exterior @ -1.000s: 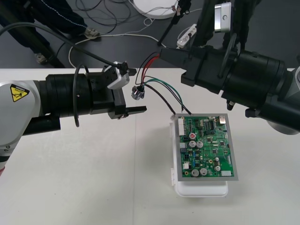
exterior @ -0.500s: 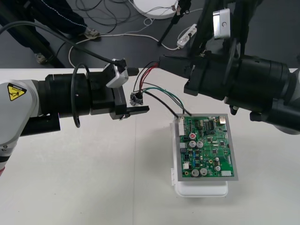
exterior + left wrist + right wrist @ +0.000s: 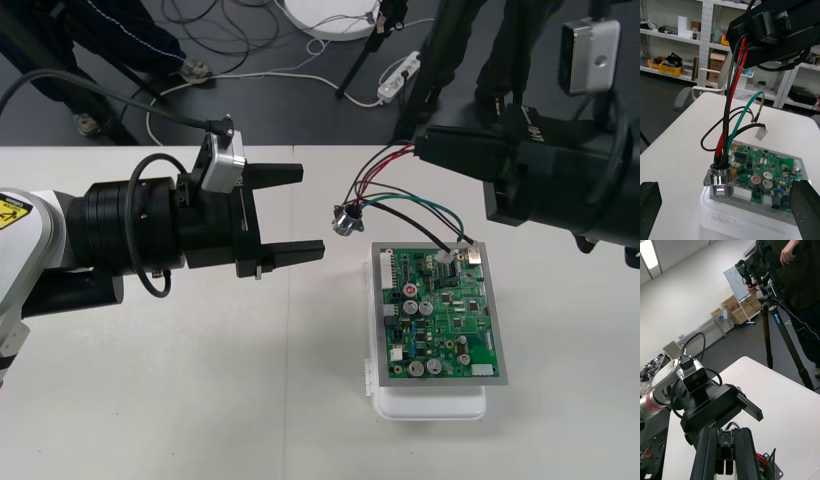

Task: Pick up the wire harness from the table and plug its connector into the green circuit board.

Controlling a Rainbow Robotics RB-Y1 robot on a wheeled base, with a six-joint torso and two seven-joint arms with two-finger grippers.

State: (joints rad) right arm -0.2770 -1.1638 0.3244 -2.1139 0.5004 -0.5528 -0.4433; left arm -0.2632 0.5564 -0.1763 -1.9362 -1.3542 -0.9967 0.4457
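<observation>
The left arm comes in high over the table [image 3: 150, 400] from the left. Its left hand [image 3: 312, 212] hangs above the table with its two black fingers [image 3: 648, 202] spread wide and nothing between them (in its wrist view they stand at the two bottom corners).

Just beyond the fingertips, to the right, the wire harness [image 3: 385, 185] hangs in the air, clear of the table. Its round metal socket [image 3: 347, 218] dangles at the low end, between the left hand and the green circuit board [image 3: 440, 315]. From the socket the red, black and green wires [image 3: 730, 112] rise to the right. A green and a black lead loop down to a small pale connector [image 3: 760, 134] by the board's far edge. Whether it is seated there I cannot tell.

The board lies flat on its white base [image 3: 430, 405], right of the table's middle.

Above the board's far right corner, the right hand [image 3: 420, 150] reaches in from the right. It is closed on the harness, with the wires pinched between its fingertips.
</observation>
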